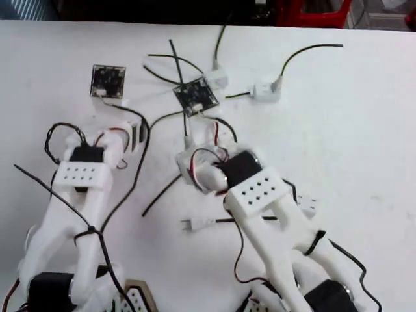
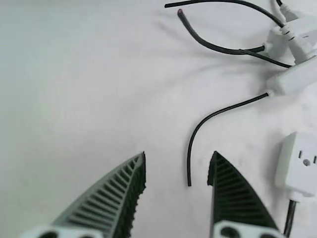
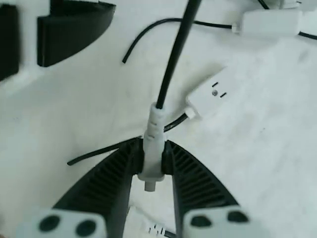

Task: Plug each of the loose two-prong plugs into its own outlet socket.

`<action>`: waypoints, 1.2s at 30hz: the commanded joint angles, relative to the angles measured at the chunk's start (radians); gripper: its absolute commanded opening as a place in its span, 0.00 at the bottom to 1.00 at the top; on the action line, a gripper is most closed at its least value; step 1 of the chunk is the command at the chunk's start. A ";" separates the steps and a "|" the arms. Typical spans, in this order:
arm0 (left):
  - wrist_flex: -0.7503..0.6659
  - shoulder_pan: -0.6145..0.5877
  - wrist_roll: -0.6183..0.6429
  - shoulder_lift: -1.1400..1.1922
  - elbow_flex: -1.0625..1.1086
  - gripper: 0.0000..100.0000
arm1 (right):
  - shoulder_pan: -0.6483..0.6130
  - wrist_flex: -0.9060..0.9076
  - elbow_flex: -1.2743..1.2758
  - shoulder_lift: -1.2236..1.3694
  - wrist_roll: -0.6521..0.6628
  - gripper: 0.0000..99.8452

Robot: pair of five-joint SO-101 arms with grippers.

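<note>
The white two-prong plug [image 3: 154, 124] is clamped in my right pincer [image 3: 152, 146], its cord rising away. An outlet socket [image 3: 215, 94] lies near ahead, not yet reached. A second plug [image 1: 195, 224] lies loose on the table [image 1: 364, 143]. My left pincer [image 2: 178, 156] hangs wide, holding nothing. I judge the work about half done, with both plugs still to seat.

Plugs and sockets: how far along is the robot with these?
Two plugs look plugged in already. In hand: the right tool is shut on a white plug, near an empty socket. To do: a loose plug lies on the table, and the left tool is open, holding nothing.
</note>
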 commanded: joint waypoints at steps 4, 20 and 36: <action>0.192 0.091 0.020 -0.050 -0.158 0.21 | -0.010 -0.159 0.106 -0.105 -0.038 0.02; 0.235 0.320 0.012 -0.403 -0.018 0.21 | -0.070 -0.206 0.295 -0.305 -0.032 0.02; 0.187 0.245 -0.055 -0.519 0.117 0.21 | -0.038 -0.206 0.310 -0.311 -0.034 0.02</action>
